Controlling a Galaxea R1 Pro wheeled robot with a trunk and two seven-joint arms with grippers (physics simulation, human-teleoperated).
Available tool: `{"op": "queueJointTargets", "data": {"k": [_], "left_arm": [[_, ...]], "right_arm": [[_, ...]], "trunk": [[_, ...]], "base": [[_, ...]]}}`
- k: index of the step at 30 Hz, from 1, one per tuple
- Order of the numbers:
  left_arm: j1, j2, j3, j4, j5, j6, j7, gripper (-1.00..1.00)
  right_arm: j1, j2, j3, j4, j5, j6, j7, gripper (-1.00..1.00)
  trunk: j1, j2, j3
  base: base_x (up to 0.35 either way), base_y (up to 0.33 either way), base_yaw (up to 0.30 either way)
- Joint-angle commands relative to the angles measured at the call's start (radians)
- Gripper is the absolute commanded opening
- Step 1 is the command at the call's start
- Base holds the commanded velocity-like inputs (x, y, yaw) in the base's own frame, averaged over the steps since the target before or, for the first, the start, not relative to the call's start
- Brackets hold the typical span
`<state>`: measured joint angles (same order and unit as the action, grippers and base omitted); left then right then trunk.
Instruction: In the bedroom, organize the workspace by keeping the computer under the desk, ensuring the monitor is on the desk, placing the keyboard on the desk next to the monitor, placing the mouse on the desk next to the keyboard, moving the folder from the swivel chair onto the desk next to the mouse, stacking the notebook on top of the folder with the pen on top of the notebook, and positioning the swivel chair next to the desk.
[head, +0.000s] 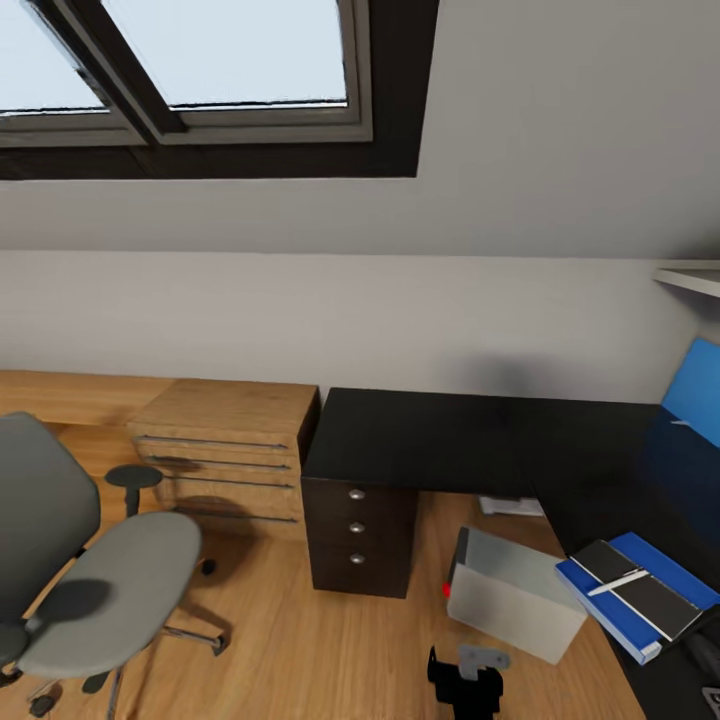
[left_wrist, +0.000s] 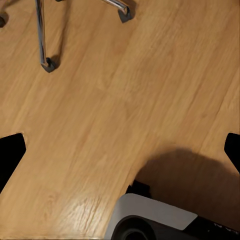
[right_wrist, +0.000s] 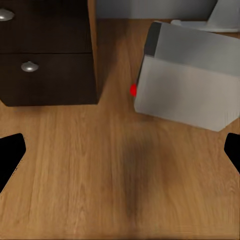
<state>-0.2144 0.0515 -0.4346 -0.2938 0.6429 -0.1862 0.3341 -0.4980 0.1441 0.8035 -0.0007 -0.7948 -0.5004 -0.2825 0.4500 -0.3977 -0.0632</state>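
The computer (right_wrist: 185, 80) lay on the floor just ahead of the right gripper (right_wrist: 120, 145), whose fingers were spread with nothing between them, its long axis running right and nearer.

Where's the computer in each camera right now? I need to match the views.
Head view: the computer sits low and right of centre, on the floor between the dark drawer unit and the desk.
Right wrist view: computer beside the drawer unit.
Left wrist view: not in it.
Shared landmark: the drawer unit's round silver knobs.
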Motion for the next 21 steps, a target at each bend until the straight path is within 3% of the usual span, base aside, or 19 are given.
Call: {"op": "queueJointTargets", "data": {"k": [1,8,21], "left_arm": [[-0.001,0.001,-0.008,-0.001,0.009,-0.003,0.005,1.0],[-0.001,0.002,-0.006,-0.001,0.011,-0.003,0.006,1.0],[-0.001,0.001,-0.009,0.0,0.011,-0.002,0.009,1.0]], "right_arm": [[0.0,0.001,0.009,0.0,-0.004,-0.013,-0.006,1.0],[0.028,0.004,0.01,0.001,-0.003,-0.15,-0.006,1.0],[0.033,0.005,0.008,0.001,-0.006,-0.176,-0.008,1.0]], "trunk": [[0.0,-0.002,-0.001],[0.0,-0.002,0.005],[0.0,-0.002,0.013]], "base": [[-0.328,0.0,0.198],[-0.31,0.037,0.231],[-0.037,0.005,0.259]]}}
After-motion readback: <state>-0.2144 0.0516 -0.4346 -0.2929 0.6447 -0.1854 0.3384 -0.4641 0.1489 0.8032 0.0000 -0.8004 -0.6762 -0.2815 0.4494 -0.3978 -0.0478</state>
